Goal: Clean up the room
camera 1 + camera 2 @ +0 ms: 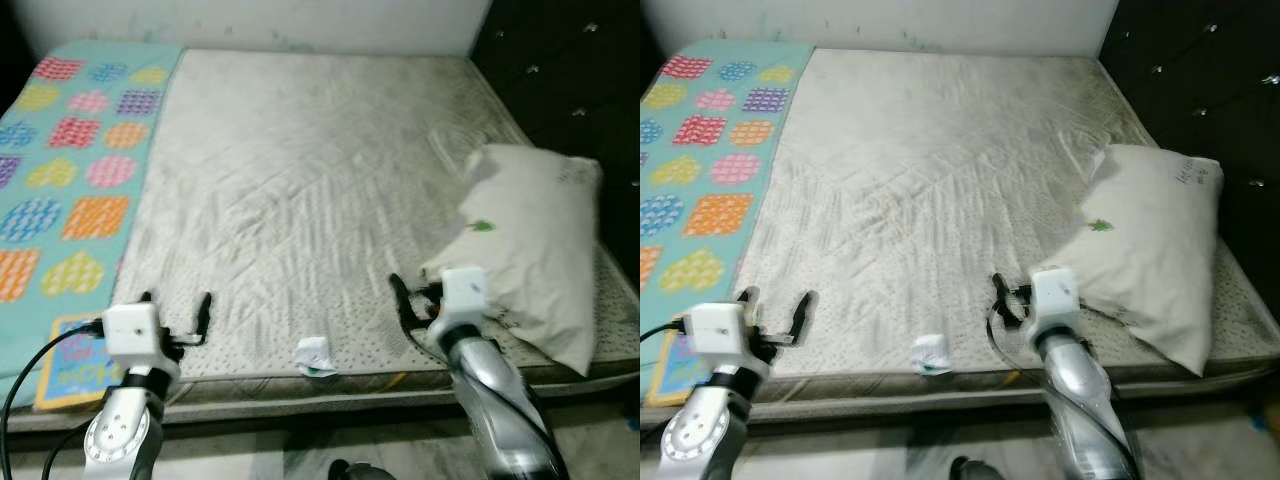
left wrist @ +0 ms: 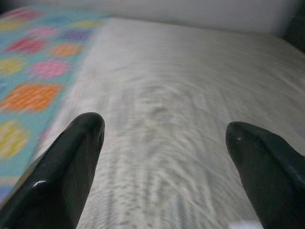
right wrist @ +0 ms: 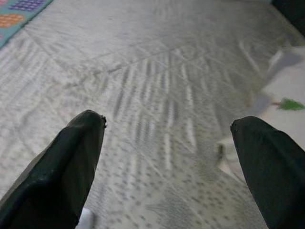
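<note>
Far left of frame: a turquoise patterned sheet (image 1: pixel 70 170) with coloured hearts and circles covers the left strip of the bed; at its lower corner a blue printed patch (image 1: pixel 75 365) carries large letters, too blurred to read.

Lower left: left end effector (image 1: pixel 178 312) over the near edge of the mattress (image 1: pixel 290 180), fingers spread wide, nothing between them. The left wrist view confirms this: both black fingertips (image 2: pixel 76 157) well apart, bare quilted fabric beyond.

Lower centre: a small crumpled white scrap (image 1: pixel 315 356), with a touch of green, lies at the mattress's front edge, between the two arms and touching neither.

Centre right: right end effector (image 1: pixel 415 295) near the lower corner of the pillow (image 1: pixel 530 250), fingers wide apart and holding nothing, per the right wrist view.

Right: the pillow lies askew near the mattress's right edge, a small green mark on it; faint writing near its upper end is illegible.

Judgement: approach stage, nothing yet picked up. The pillow looks the likeliest first target. The next move would call for the right arm moving to its lower corner, then closing on it.
</note>
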Available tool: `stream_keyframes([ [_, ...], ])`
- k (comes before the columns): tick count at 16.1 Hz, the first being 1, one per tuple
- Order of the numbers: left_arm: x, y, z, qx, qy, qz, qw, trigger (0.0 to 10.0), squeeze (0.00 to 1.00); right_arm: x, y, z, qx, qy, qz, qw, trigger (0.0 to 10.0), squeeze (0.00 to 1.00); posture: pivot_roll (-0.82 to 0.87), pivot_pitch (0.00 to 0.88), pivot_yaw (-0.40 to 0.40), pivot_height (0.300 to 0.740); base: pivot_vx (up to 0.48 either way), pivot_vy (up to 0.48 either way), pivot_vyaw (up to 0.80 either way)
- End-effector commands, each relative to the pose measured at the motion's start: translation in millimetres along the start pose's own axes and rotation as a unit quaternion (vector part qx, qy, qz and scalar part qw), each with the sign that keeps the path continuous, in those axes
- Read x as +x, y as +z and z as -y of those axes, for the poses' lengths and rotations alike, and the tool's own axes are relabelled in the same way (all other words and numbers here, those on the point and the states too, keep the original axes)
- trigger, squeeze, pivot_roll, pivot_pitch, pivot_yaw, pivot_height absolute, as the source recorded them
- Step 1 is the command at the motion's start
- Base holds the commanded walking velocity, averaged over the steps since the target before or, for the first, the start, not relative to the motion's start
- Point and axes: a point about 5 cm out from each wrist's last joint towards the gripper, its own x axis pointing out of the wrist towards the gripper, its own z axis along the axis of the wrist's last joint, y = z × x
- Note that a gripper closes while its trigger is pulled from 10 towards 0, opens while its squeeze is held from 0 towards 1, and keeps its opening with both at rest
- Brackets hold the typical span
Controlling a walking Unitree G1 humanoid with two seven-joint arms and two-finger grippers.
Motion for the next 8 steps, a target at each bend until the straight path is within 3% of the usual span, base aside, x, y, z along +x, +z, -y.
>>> stream_keyframes([
  [1,-6.6,-2,-11.4,0.004,0.045,-0.014,0.999,10.0,0.00,-0.3,6,1.5,0.003,0.000,0.002,1.000,10.0,0.00,0.06,0.153,-0.091,0.740,0.000,0.000,0.00],
  [3,-7.7,-3,-12.3,0.002,0.046,-0.017,0.999,10.0,0.00,-2.7,6,3.2,-0.007,-0.005,0.010,1.000,10.0,0.00,0.06,0.160,-0.090,0.740,0.000,0.000,0.00],
  [4,-7.5,-2,-11.6,0.001,0.039,-0.016,0.999,10.0,0.00,-4.3,3,4.2,0.031,0.012,-0.004,0.999,10.0,0.00,0.06,0.163,-0.091,0.740,0.000,0.000,0.00],
  [6,-8.3,-1,-11.7,0.002,0.043,-0.017,0.999,10.0,0.00,-4.1,4,8.7,0.053,0.010,-0.008,0.999,10.0,0.00,0.06,0.166,-0.092,0.740,0.000,0.000,0.00],
  [8,-12.6,-2,-13.0,0.001,0.045,-0.021,0.999,10.0,0.00,-4.8,-1,14.8,0.013,-0.008,-0.022,1.000,10.0,0.00,0.06,0.171,-0.092,0.740,0.000,0.000,0.00],
])
